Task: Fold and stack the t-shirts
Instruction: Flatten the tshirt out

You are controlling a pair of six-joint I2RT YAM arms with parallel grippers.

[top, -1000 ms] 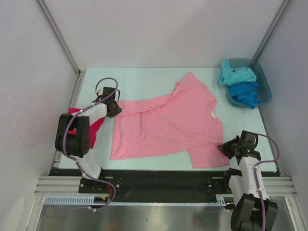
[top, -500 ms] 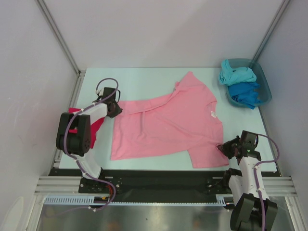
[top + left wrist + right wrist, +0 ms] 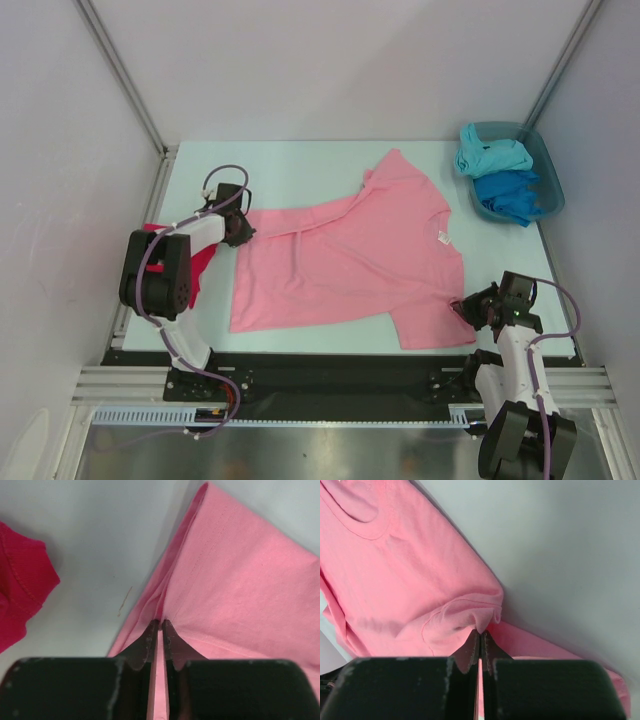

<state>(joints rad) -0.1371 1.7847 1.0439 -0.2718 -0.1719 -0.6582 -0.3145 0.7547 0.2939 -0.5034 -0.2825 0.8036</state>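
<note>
Because the left arm lies over it, the crimson t-shirt [image 3: 200,262] is seen only in part at the left edge of the table [image 3: 300,165], and its shape cannot be made out. The turquoise t-shirt [image 3: 492,156] and the blue t-shirt [image 3: 508,192] are bunched in the teal tub [image 3: 548,165] at the far right corner, their outlines lost in folds. The pink t-shirt [image 3: 340,265] is spread flat across the middle of the table, between the 2 arms. Its far left corner is pinched in the left gripper [image 3: 238,232], whose jaws are drawn almost together on a ridge of cloth. Its near right sleeve is nipped in the right gripper [image 3: 463,307], whose jaws are closed on a small puckered fold. The shirt is lightly creased, with 1 sleeve pointed to the far side and a small white neck tag [image 3: 441,237] shown at the collar.
</note>
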